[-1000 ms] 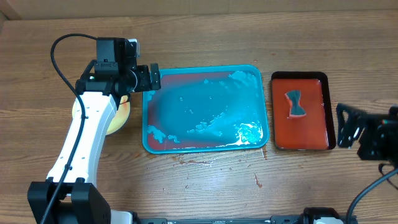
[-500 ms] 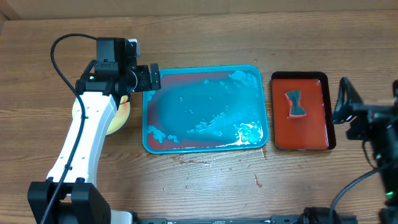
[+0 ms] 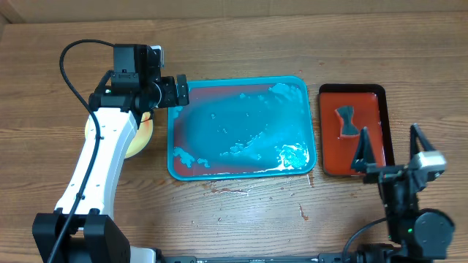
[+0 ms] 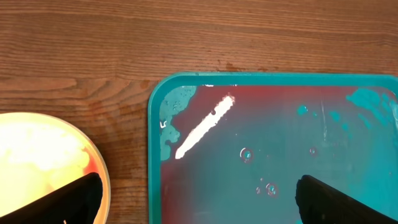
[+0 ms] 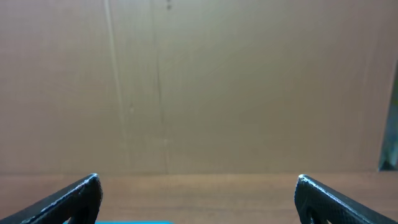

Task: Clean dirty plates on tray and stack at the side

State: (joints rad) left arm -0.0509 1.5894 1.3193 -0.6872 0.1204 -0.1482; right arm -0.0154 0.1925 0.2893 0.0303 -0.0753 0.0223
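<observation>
**A:** What's the setting?

**B:** A brown wooden tabletop (image 3: 241, 44) with a plain brown cardboard wall (image 5: 199, 81) at its far edge.

**A:** And the left gripper (image 3: 180, 91)?

**B:** Its jaws are spread wide and hold nothing. It hangs over the far left corner of the large turquoise-blue rectangular plastic tray (image 3: 241, 124). The left wrist view shows one dark fingertip on each side, with that corner between them.

**A:** How does the tray look?

**B:** It is wet and streaked with red, with pale foam at its near right corner.

**A:** Where are the plates?

**B:** Off the tray. The round, shallow, pale yellow plastic plates (image 3: 140, 139) sit on the tabletop just left of the tray, partly under the left arm. The top one has a red-orange smear near its rim. I cannot tell how many are stacked.

**A:** And the right gripper (image 3: 389, 150)?

**B:** It is also wide open and empty, and sits to the right of the tray. It is above the near edge of a smaller red tray with a black rim (image 3: 365, 157), which lies just right of the turquoise one. A dark bow-shaped object (image 3: 348, 121) lies in the red tray.
</observation>
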